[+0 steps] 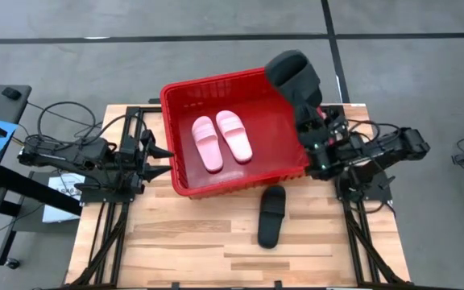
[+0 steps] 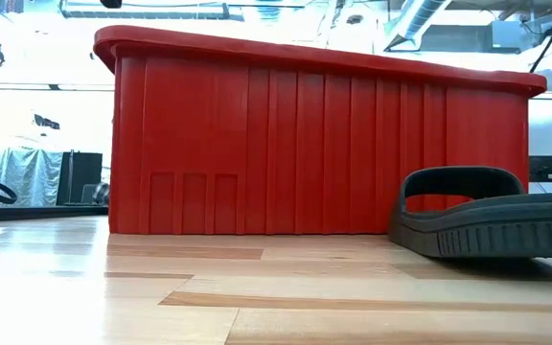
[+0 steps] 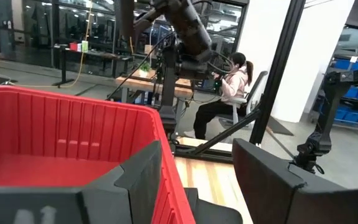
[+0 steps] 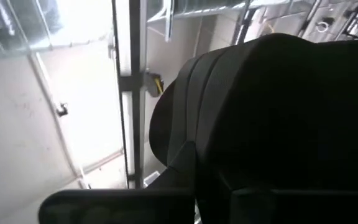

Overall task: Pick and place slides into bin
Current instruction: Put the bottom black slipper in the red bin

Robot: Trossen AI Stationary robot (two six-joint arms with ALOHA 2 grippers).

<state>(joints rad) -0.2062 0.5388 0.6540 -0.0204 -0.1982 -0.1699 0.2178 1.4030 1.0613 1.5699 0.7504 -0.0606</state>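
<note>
High view: the right gripper [image 1: 308, 113] is clamped on a black slide [image 1: 294, 74], holding it raised at the bin's [image 1: 185, 181] right far corner, over the rim. Nearer than that gripper and slightly toward the table's middle, the second black slide [image 1: 271, 215] lies flat on the wooden table [image 1: 176, 242], just outside the bin's near wall. Leftward of the gripper, inside the bin, two pink slides [image 1: 222, 138] lie side by side on the floor. The left gripper [image 1: 161, 151] waits beside the bin's left wall with its fingers spread apart, empty. Beyond the table in the left wrist view, a seated person [image 3: 229, 93] shows at a desk.
</note>
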